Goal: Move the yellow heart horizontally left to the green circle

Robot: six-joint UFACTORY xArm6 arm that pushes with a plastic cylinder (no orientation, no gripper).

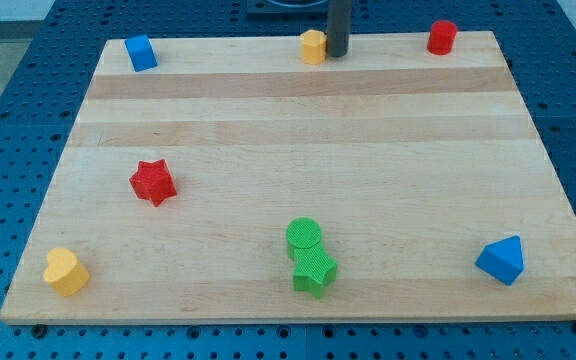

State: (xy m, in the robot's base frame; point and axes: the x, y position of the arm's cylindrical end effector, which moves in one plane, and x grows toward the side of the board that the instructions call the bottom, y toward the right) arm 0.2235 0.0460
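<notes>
The yellow heart [65, 270] lies near the board's bottom left corner. The green circle [303, 235] lies at the bottom middle, touching a green star [314, 272] just below it. My tip [337, 53] is at the board's top edge, right beside a small yellow block [313, 46] on its left. The tip is far from both the heart and the circle.
A blue block [141, 52] sits at the top left, a red cylinder [442, 37] at the top right, a red star [153, 182] at the left middle, a blue triangular block [501, 260] at the bottom right. The wooden board [288, 120] rests on a blue pegboard.
</notes>
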